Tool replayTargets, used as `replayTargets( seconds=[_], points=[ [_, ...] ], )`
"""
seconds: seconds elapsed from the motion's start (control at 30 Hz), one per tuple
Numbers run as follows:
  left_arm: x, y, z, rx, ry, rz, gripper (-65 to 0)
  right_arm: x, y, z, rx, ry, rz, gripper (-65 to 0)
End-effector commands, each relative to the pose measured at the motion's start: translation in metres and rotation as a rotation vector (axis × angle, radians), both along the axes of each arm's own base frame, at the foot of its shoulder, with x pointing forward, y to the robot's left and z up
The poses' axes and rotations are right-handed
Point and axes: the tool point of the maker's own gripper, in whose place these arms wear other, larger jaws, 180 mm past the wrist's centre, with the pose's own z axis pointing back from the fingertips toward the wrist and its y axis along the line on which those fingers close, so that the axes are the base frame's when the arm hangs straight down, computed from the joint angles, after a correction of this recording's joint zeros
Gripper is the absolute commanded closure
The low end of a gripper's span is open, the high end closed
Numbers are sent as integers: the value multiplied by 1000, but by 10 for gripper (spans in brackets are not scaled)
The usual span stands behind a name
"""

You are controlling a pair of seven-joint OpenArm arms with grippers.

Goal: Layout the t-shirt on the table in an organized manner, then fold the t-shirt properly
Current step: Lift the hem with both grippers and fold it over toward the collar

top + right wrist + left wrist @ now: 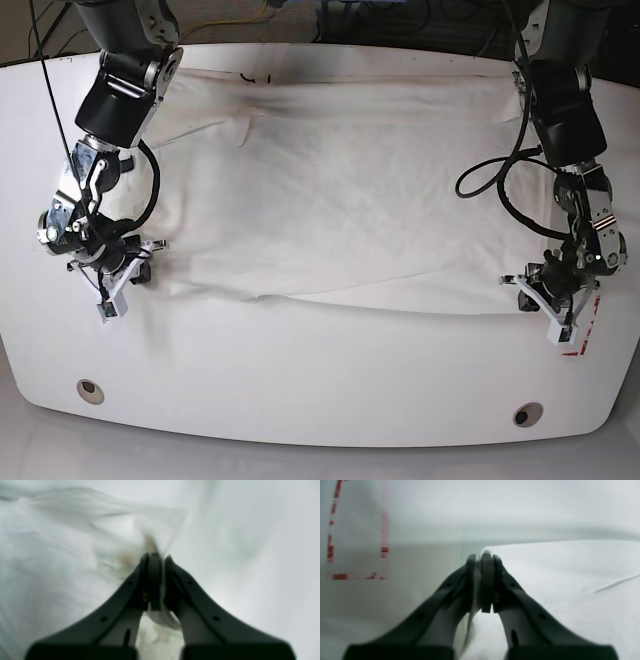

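Observation:
The white t-shirt (pixel 350 190) lies spread wide across the table (pixel 300 380), its near edge wavy and wrinkled. In the base view my left gripper (pixel 528 292) sits at the shirt's near right corner. The left wrist view shows that gripper (pixel 482 557) shut on a thin edge of the shirt (pixel 570 580). My right gripper (pixel 140 268) is at the shirt's near left corner. In the right wrist view it (pixel 157 556) is shut on a bunched fold of the t-shirt (pixel 62 555), where a faint orange print shows through.
A red dashed mark (pixel 585 335) lies on the table just beside my left gripper, and also shows in the left wrist view (pixel 335 542). Two round grommet holes (pixel 90 390) (pixel 527 413) sit near the front edge. Cables hang along both arms.

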Motion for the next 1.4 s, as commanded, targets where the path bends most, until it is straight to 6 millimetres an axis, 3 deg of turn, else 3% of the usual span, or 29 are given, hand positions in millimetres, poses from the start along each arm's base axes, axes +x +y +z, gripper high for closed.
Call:
replayTargets(
  seconds=[0.0, 0.33, 0.8, 1.0, 1.37],
  points=[
    [7, 6, 27, 29, -67, -3, -10, 4, -8, 25, -45, -65, -4, 0],
    [-15, 4, 35, 102, -63, -27, -10, -32, -12, 30, -149, -49, 5, 0],
    [-65, 8, 16, 171, -15, -85, -11, -92, -48, 21, -223, 49, -105, 0],
    [-93, 22, 8, 228, 83, -109, -11, -113, -45, 19, -238, 66, -118, 0],
    [-124, 31, -8, 257, 146, -124, -13, -140, -34, 8, -248, 107, -104, 0]
  ],
)
